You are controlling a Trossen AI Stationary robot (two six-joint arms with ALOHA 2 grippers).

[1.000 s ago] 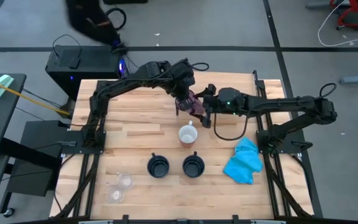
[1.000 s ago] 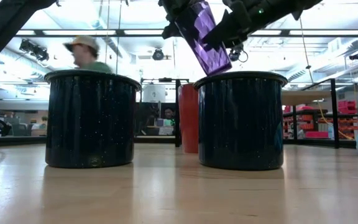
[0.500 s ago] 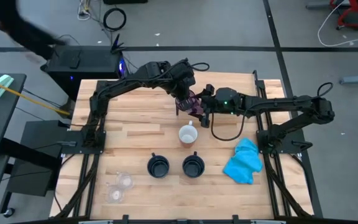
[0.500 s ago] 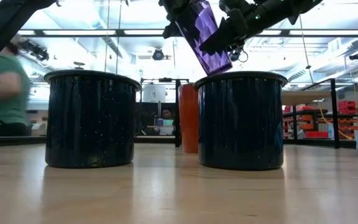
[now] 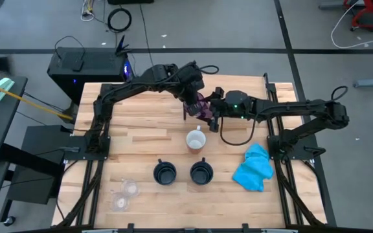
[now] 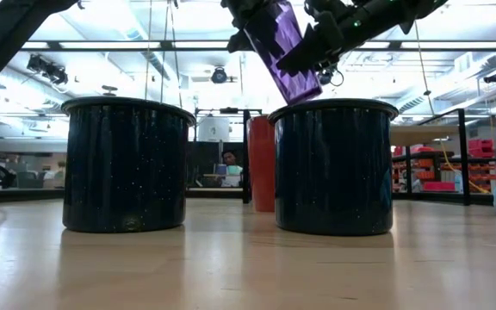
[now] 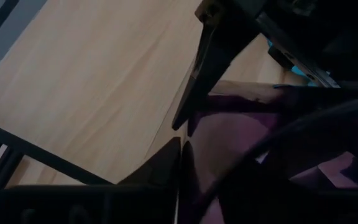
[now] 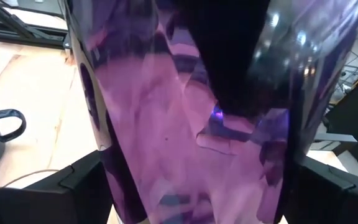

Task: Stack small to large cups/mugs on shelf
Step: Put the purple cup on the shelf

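Observation:
The translucent purple tumbler (image 6: 284, 56) hangs tilted above the table's middle, between both grippers. My left gripper (image 5: 192, 98) is opening at its upper end. My right gripper (image 5: 214, 115) is shut on its body, which fills the right wrist view (image 8: 185, 143). The orange mug (image 5: 195, 140) with a white inside stands on the table just in front of them. Two navy mugs (image 5: 165, 173) (image 5: 201, 173) stand nearer the near edge. Two clear cups (image 5: 129, 188) (image 5: 120, 202) stand at the near left. I cannot make out the shelf. My left gripper is letting go of the tumbler's upper end (image 6: 261, 13), coming from above. The gripper itself hides how the fingers sit on the rim. The tumbler hangs below it, tilted, clear of the table. My right gripper has one finger (image 8: 82, 177) on each side of the tumbler's body (image 8: 114, 168). It comes level from the table's right, and the fingers lie across the tumbler.
A bright blue cloth (image 5: 254, 167) lies at the table's right. Black frame rails (image 5: 96, 129) run along both side edges. Bare wood lies at the far left and near right of the tabletop (image 5: 135, 123).
My right gripper has gone a little toward the table's left, onto the tumbler my left gripper is letting go of. The tumbler stays tilted in the air. A person has walked past behind the table.

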